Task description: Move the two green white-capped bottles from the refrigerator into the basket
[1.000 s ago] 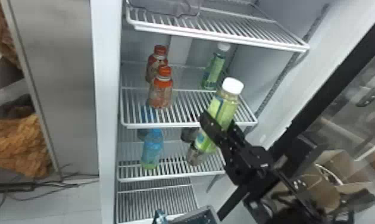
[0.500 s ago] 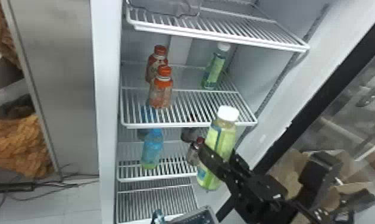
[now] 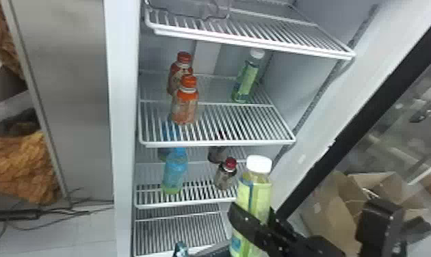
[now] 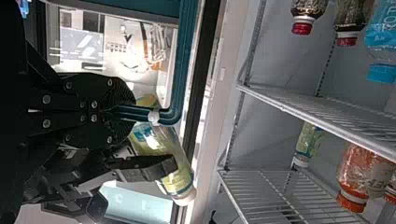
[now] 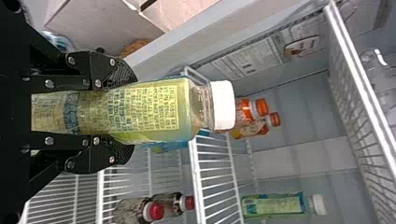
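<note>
Fingers of our right gripper [image 5: 119, 112] are closed on opposite sides of the first green white-capped bottle [image 5: 159, 112], gripping the labelled body below the cap. We find this bottle out in front of the refrigerator shelves, near the right front corner of the shelf below the orange-capped bottles. Its long axis runs close to upright and crosses the fingers, cap uppermost. Our left gripper [image 4: 130, 109] has its fingers closed round the handle [image 4: 176, 102] of the basket [image 4: 121, 9]; the left wrist view shows the held bottle close to that handle, though we cannot tell the exact clearance. For the coming move, we judge that the right arm must bring the bottle across to the basket, base leading, then lower it inside the rim. Keep the base clear of the handle: contact there could turn the bottle in the grip or swing the basket. We locate the second green white-capped bottle [image 3: 247, 80] upright towards the right rear corner of the orange-capped bottles' shelf, well back from the front edge. We judge the right arm better placed to retrieve it, once its fingers are free.
</note>
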`<control>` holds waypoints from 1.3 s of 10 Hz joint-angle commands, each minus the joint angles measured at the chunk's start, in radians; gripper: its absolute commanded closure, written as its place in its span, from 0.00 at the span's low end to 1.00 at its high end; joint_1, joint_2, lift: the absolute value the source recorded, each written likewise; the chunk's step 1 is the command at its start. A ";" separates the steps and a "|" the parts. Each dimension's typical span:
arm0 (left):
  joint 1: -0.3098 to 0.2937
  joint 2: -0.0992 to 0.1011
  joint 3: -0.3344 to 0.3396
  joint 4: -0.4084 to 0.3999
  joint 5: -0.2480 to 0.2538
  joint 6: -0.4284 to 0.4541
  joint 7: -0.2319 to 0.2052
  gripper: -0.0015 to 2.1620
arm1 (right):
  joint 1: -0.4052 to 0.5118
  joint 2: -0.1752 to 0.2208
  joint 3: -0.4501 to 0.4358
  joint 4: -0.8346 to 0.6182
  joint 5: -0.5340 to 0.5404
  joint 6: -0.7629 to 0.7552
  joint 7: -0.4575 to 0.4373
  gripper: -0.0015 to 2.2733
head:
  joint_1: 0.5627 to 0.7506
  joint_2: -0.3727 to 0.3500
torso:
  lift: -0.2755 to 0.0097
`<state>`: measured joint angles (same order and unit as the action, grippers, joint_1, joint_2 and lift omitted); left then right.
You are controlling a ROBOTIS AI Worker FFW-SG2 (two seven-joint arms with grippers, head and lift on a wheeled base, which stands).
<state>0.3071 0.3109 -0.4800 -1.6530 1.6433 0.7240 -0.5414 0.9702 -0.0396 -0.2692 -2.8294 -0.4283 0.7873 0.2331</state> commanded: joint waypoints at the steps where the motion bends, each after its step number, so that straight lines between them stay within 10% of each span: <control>1: 0.000 0.000 -0.001 0.000 -0.002 0.000 0.000 0.56 | 0.031 0.009 -0.022 -0.031 0.010 0.047 0.000 0.40 | 0.70 0.03 | 0.95; 13: -0.005 0.002 -0.007 0.000 -0.006 0.002 0.001 0.56 | 0.107 0.041 -0.058 0.016 -0.156 0.327 -0.138 0.40 | 0.70 0.03 | 0.95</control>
<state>0.3018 0.3129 -0.4866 -1.6530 1.6371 0.7267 -0.5400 1.0809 0.0000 -0.3269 -2.8278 -0.5801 1.1136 0.0949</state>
